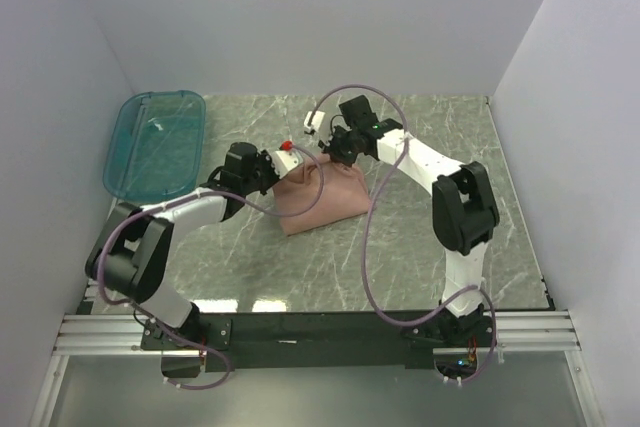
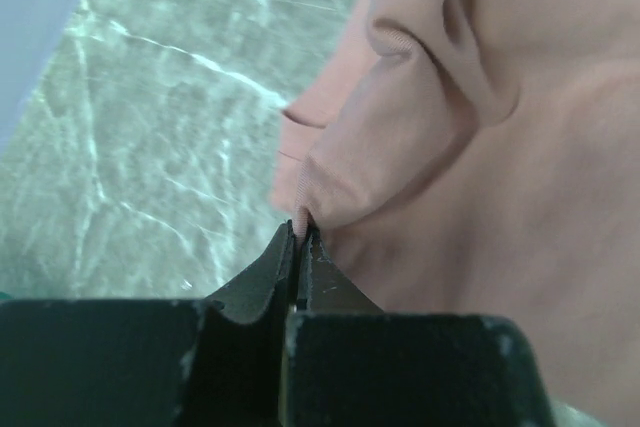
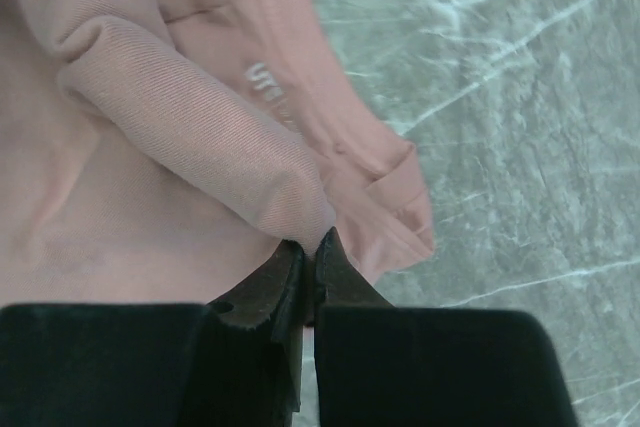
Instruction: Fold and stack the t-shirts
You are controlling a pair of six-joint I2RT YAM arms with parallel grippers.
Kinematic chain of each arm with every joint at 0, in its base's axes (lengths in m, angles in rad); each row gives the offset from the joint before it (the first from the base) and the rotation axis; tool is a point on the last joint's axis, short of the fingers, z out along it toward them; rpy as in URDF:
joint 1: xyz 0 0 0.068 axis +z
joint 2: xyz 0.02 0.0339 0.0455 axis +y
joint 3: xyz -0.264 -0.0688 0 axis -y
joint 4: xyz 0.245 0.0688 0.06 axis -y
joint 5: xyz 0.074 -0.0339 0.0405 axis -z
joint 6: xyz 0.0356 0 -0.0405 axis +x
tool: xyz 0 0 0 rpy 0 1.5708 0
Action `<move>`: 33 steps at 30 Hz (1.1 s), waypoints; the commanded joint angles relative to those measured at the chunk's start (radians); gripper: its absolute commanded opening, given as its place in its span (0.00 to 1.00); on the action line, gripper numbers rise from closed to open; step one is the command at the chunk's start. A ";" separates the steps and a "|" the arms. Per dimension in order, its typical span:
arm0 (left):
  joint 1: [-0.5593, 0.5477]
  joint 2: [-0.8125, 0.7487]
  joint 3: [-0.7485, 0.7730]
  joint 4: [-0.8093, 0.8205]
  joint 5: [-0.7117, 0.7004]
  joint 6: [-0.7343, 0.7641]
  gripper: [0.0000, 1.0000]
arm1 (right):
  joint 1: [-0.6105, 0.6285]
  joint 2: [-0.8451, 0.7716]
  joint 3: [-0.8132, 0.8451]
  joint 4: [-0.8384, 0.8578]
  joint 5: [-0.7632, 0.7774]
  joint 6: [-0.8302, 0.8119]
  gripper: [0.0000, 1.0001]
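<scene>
Teal bin (image 1: 150,159) apart from pink t-shirt (image 1: 322,199).

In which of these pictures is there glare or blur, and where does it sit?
Top external: sharp and evenly lit, with two pale glare patches on the table near the arms' bases. Left wrist: the t-shirt is soft, the left gripper dark, without detail. Right wrist: fabric weave crisp beside the right gripper, white lettering blurred.

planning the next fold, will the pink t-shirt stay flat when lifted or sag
Probably sags: the t-shirt bunches in soft wrinkles around both pinches. Likely light, since the left gripper and right gripper each hold it by a thin nip of cloth.
</scene>
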State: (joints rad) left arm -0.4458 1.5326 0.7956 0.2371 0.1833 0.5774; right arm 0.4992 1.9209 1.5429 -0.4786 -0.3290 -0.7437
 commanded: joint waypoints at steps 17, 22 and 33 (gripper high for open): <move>0.045 0.225 0.189 0.123 0.036 0.006 0.00 | -0.053 0.108 0.117 0.063 0.142 0.170 0.00; 0.053 0.227 0.194 0.114 0.036 0.004 0.00 | -0.053 0.133 0.146 0.055 0.154 0.182 0.01; 0.074 0.242 0.431 0.024 -0.350 -0.403 0.85 | -0.057 0.124 0.138 0.258 0.639 0.484 0.61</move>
State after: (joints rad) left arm -0.3923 1.8236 1.1206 0.2668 0.0368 0.3973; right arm 0.4507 2.0560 1.6398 -0.3359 0.0776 -0.3878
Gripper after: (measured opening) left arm 0.805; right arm 0.592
